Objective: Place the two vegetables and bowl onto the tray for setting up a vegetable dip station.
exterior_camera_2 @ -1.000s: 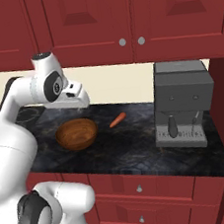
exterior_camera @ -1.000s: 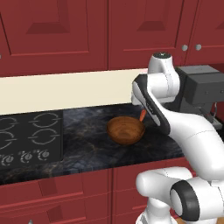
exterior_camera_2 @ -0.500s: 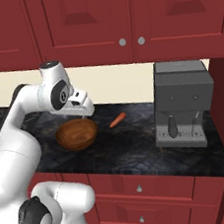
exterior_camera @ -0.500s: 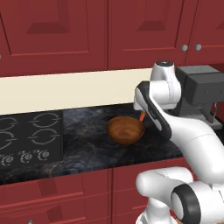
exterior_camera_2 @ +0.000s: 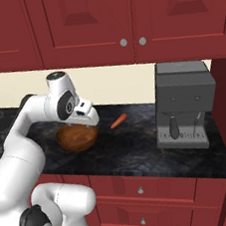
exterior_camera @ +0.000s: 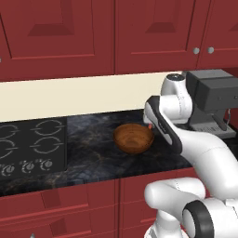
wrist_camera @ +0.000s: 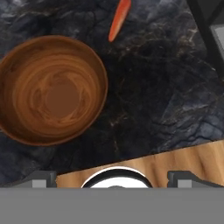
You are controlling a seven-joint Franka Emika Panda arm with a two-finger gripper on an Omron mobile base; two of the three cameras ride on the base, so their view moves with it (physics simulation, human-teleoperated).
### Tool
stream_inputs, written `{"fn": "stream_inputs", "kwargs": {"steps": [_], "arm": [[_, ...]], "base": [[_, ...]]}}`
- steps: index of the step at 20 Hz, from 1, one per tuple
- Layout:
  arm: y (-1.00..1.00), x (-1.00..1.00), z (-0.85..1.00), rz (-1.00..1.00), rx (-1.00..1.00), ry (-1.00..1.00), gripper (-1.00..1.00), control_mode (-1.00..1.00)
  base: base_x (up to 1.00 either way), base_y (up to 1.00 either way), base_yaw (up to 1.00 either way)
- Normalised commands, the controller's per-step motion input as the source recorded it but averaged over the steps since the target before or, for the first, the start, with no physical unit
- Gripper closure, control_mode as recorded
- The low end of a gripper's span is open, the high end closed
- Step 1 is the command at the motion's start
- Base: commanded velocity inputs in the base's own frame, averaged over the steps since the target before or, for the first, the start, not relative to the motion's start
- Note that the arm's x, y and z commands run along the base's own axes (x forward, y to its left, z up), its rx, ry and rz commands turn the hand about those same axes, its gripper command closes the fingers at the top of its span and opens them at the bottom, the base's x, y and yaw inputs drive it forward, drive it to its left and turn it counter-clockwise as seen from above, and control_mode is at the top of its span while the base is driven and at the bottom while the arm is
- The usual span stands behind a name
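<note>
The brown wooden bowl (exterior_camera: pixel 134 138) (exterior_camera_2: pixel 77 138) (wrist_camera: pixel 50 89) stands upright and empty on the dark stone counter. One vegetable, a small orange carrot (exterior_camera_2: pixel 118 121) (wrist_camera: pixel 119 19), lies on the counter just to the right of the bowl; in the left base view only its tip (exterior_camera: pixel 148 125) peeks out from behind my arm. My gripper (exterior_camera_2: pixel 89 121) (wrist_camera: pixel 116 178) hangs above the counter by the bowl's right rim, in front of bowl and carrot. It is open and holds nothing. The tray is out of view.
A grey coffee machine (exterior_camera: pixel 211 97) (exterior_camera_2: pixel 184 103) stands at the right end of the counter. A black stovetop (exterior_camera: pixel 30 144) with knobs lies to the left. Red cabinets hang above the cream wall. The counter's front edge (wrist_camera: pixel 144 153) runs close below my hand.
My arm has come down and a little to the right, bringing the hand lower in front of the bowl's right side. Bowl and carrot have not moved. The gripper stays open.
</note>
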Motion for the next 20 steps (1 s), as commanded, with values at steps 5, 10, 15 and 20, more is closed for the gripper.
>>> {"fn": "stream_inputs", "kwargs": {"steps": [5,10,15,20], "arm": [[0.0,0.06,-0.33,-0.04,0.06,0.0,-1.0,-1.0],[0.0,0.12,-0.32,0.0,0.04,0.0,-1.0,-1.0],[-0.01,0.14,-0.32,0.0,0.0,0.01,-1.0,-1.0],[0.0,0.21,-0.3,0.0,0.01,0.02,-1.0,-1.0]], "base": [[0.0,0.0,0.0],[0.0,0.0,0.0],[0.0,0.0,0.0],[0.0,0.0,0.0]]}}
